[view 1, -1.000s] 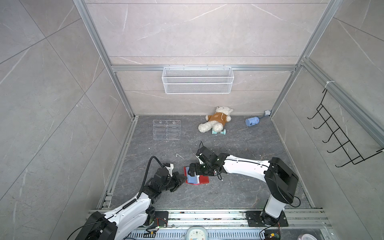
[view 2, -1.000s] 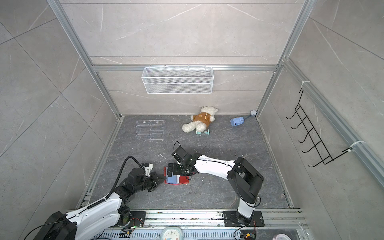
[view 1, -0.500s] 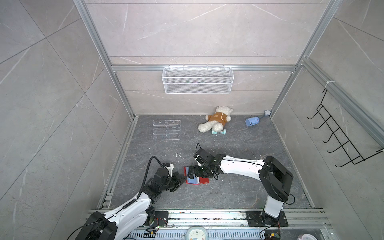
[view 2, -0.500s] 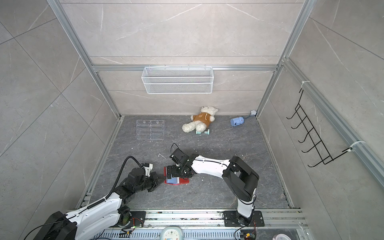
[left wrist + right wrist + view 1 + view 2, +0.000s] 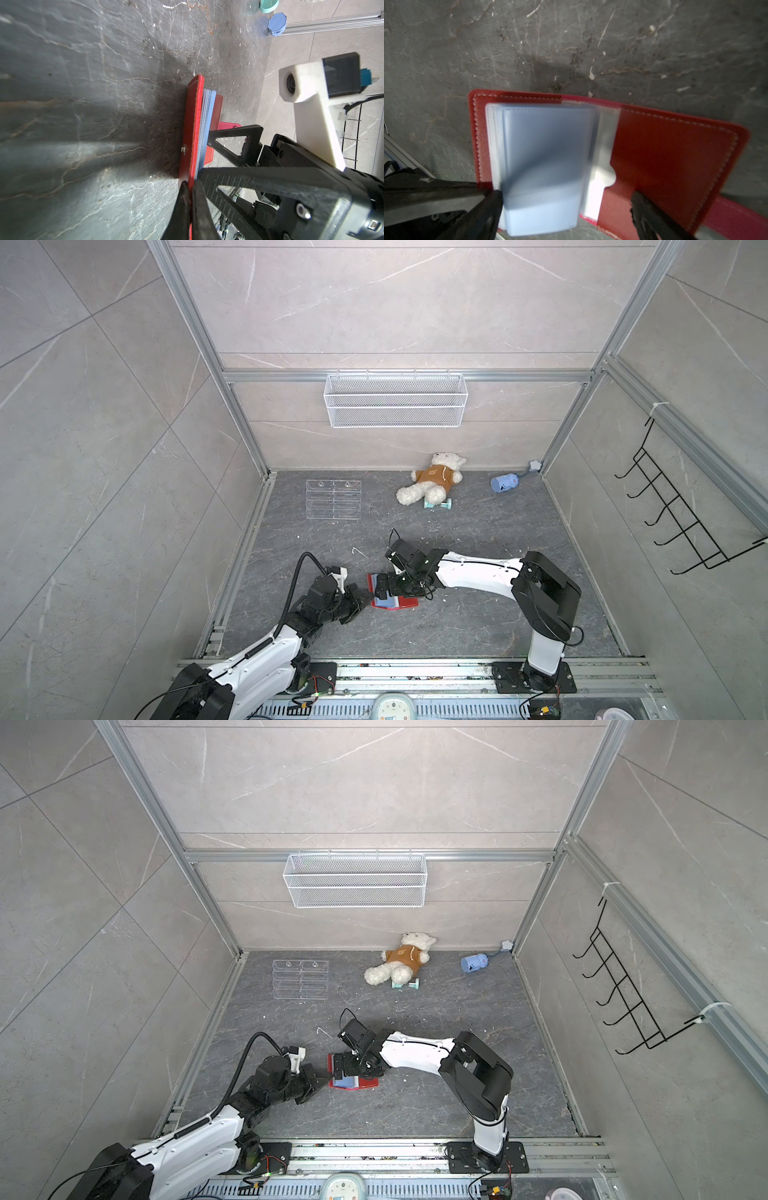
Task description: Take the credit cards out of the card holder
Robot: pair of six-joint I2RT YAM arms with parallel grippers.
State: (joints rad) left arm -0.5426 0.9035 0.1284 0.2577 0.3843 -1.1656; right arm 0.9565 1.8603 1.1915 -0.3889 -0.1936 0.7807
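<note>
Nearest you, in the near half of the counter (image 5: 478,626) and a little left of its middle, the card holder (image 5: 405,604) lies open. Your left claw (image 5: 190,185) is pinched tight on the outer edge of one red cover, which looks tipped up off the surface while the other cover lies flat. The pale blue sleeves (image 5: 542,166) are stacked against the gripped cover. They are blurred in the right wrist view, so you cannot tell whether any credit cards sit inside.

Your right claw (image 5: 566,199) reaches in from the right side and hangs over the holder with its fingers spread wide, holding nothing. One fingertip (image 5: 492,199) is at the stack's outer edge, and the other is over the bare red inner face.

Farther back, a clear acrylic rack (image 5: 333,499) lies toward the far left corner. A teddy bear (image 5: 432,483) sprawls by the far edge with a teal dumbbell (image 5: 437,504) just beside it, and a small blue container (image 5: 503,483) rests near the far right corner. A white wire basket (image 5: 395,406) hangs on the back wall.
</note>
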